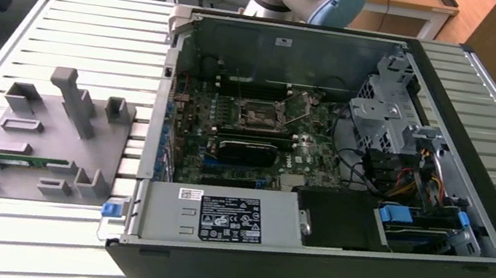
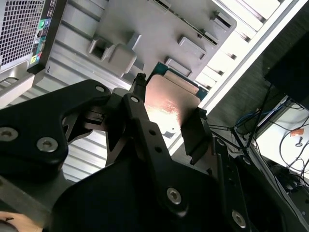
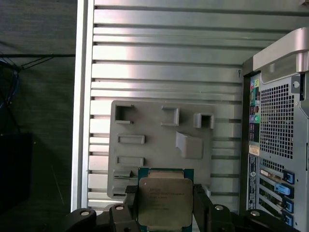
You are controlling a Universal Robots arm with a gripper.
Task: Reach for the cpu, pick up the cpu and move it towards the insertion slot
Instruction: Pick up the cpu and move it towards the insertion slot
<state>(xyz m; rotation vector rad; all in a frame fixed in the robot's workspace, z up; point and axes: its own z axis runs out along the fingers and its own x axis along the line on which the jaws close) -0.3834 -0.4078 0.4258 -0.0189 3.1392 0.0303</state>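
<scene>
Carry is the step you are in: the gripper [image 3: 165, 194] has its two fingers closed in on opposite edges of the cpu [image 3: 164, 203], the jaws standing only as far apart as the chip is wide. In both wrist views the chip sits flat between them, its silvery plate facing the first wrist camera. So reach and pick-up look done to me. The cpu hangs in front of the grey tray [image 3: 159, 121], outside the case [image 1: 307, 273] and on the side of its rear port panel; how high above the tray it is, I cannot tell. The slot [image 1: 260, 115] lies inside the case on the board, a dark centre framed by its bracket. It is well apart from the tray, which sits on the slatted table [image 1: 96, 35] at the exterior view's left of the case. Getting the chip there calls, by my reading, for a steady clamp, since only the thin rim is held. You should also keep the chip level and give it enough height to clear the case wall [image 1: 168, 97] that stands between tray and slot. Mind the cables [image 1: 400, 176] and the drive cage [image 1: 383, 122] on the slot's far side.
</scene>
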